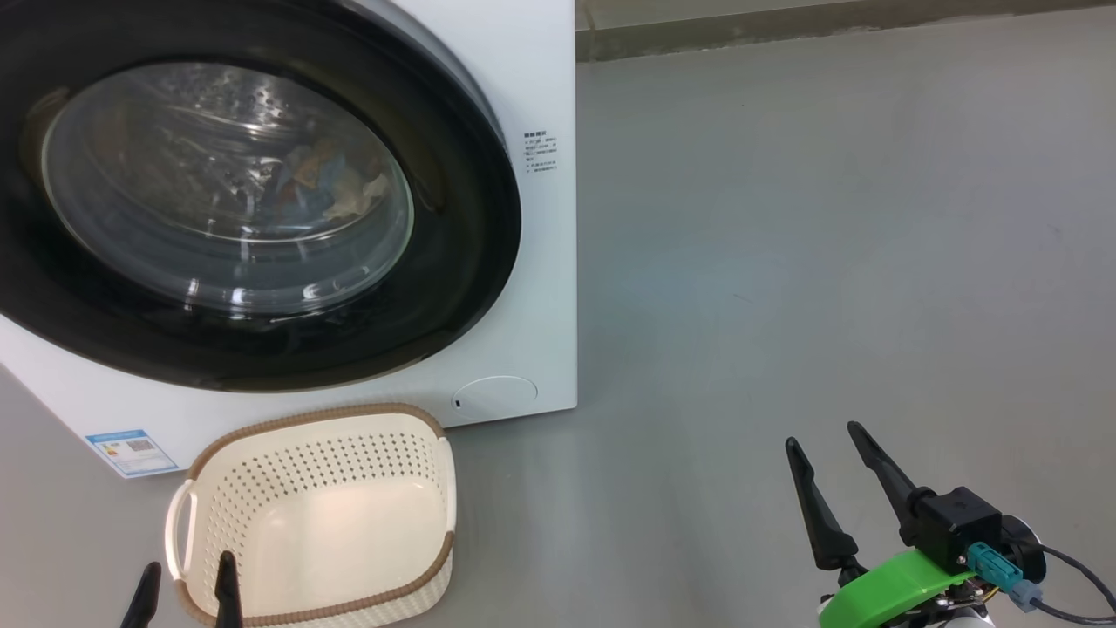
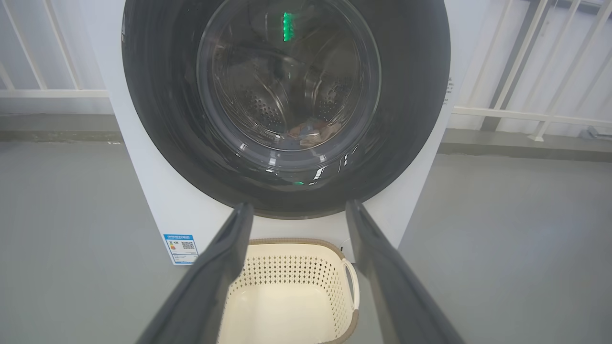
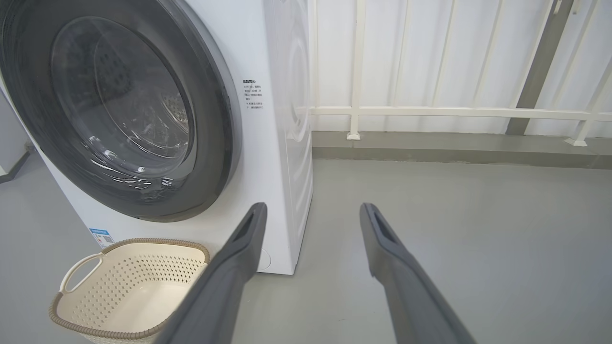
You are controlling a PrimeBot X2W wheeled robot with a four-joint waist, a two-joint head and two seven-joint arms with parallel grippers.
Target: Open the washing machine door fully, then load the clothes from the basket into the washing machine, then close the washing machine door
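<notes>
Head view: washing machine (image 1: pixel 542 78) fills the upper left, white front w/ small printed text near its right edge. The washing machine door (image 1: pixel 488 262) sits flat against the front, i.e. closed. The clothes (image 1: pixel 327 187) show through the glass, a blue, orange and cream bundle lying in the steel drum. Round white flap (image 1: pixel 495 394) low on the right of the front, blue label (image 1: pixel 131 452) low on the left. The basket (image 1: pixel 349 410) stands on the grey floor (image 1: pixel 785 218) just in front of the machine, below the door, cream bottom showing. Left gripper (image 1: pixel 190 563) at the bottom edge, fingers apart, right-hand tip over the basket's near rim. Right gripper (image 1: pixel 823 433) lower right, well apart from machine and basket, fingers spread in free air above the floor; green bracket (image 1: pixel 898 584) behind them.

Left wrist view: both fingers rise apart from the bottom edge, pointing at the machine front. Basket btwn them, low, one handle by the right-hand finger. Door seen head-on, closed; clothes a small heap at the drum bottom behind the glass. White railing (image 2: pixel 526 114) behind the machine on both sides.

Right wrist view: fingers apart, aimed at the floor by the machine's right corner. Door seen at an angle at upper left, closed. Basket at lower left, in front of the machine, handle at its left end. Railing runs along the back.
</notes>
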